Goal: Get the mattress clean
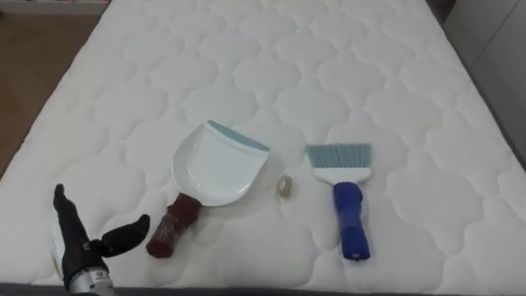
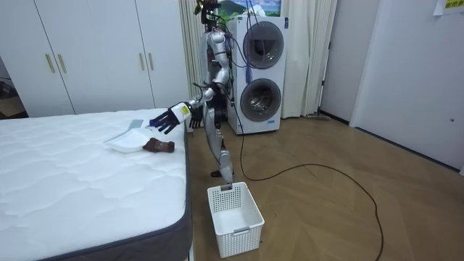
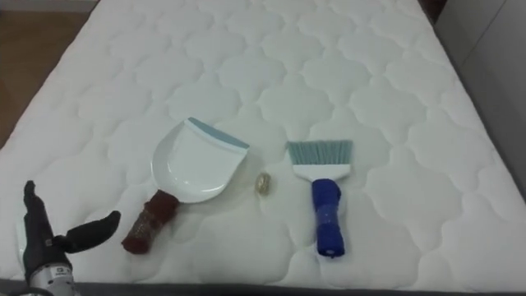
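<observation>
Okay, my left hand (image 1: pixel 78 242) is open, thumb spread. The dustpan (image 1: pixel 215 164) lies just right of it, handle (image 1: pixel 173 226) nearest. I'd grip that handle squarely, keeping the lip toward the scrap (image 1: pixel 284 187) further right.

A home bedroom around me, white quilted bed (image 2: pixel 72 174) before me, wardrobe doors (image 2: pixel 94 54) behind it, stacked washer and dryer (image 2: pixel 262 72) near me, wooden floor (image 2: pixel 326 210).

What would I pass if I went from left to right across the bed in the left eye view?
Left hand, open → white dustpan with a reddish-brown handle → small crumpled scrap → blue-handled brush.
</observation>
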`<state>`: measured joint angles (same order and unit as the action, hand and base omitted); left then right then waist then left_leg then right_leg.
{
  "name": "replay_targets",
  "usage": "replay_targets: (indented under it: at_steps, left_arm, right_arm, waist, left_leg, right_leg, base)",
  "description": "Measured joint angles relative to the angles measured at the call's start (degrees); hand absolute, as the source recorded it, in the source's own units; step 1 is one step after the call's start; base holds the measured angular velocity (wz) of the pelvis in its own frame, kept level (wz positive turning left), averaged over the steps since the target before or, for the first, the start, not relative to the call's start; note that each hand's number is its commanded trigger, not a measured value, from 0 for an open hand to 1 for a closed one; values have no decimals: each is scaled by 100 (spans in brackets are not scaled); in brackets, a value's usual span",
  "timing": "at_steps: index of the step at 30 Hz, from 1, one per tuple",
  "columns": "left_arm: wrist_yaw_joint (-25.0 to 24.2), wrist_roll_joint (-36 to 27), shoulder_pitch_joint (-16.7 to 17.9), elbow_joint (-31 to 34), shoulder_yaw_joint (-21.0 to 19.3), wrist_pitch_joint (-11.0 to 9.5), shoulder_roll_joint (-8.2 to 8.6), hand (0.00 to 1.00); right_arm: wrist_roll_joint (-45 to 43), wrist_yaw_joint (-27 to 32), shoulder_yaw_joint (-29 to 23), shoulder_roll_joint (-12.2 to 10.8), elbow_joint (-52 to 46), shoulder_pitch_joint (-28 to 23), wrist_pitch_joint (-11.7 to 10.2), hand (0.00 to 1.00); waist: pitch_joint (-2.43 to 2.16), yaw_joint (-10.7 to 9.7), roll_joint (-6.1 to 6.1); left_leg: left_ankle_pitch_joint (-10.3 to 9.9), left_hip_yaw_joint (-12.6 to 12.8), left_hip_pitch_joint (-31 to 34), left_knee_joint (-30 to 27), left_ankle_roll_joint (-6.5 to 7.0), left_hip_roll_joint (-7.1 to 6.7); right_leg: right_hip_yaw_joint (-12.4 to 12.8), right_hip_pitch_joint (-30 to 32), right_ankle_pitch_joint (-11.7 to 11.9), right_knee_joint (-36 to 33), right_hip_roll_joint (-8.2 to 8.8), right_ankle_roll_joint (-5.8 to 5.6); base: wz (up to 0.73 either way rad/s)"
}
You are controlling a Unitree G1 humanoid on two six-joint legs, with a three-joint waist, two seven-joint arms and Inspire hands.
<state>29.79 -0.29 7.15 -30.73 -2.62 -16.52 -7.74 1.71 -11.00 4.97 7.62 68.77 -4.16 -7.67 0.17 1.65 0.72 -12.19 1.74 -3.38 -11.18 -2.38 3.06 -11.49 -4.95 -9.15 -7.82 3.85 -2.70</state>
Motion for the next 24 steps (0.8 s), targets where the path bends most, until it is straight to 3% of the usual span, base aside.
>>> replay_targets:
  at_steps: [12,16,24]
  left_arm:
    - [7,-2,-307,1,512,-4,-66,0]
    - [-9,2,-501,-53,778,-5,-90,0]
    - [-43,2,-905,-797,1259,-56,-119,0]
  right_arm:
    - [106,-44,29,1,139,135,25,0]
    - [73,-51,279,47,267,367,25,0]
    - [77,51,693,92,271,608,18,0]
  waist:
    - [9,-159,-11]
    - [26,-172,-21]
    - [59,-383,-56]
  left_leg:
    - [0,2,156,-7,0,2]
    - [1,46,343,-53,2,13]
    - [10,49,594,-71,13,15]
  right_leg:
    - [31,193,6,-34,0,6]
    - [8,395,20,-127,6,24]
    - [2,655,25,-197,13,30]
  base:
    - [0]
    - [-5]
    - [0]
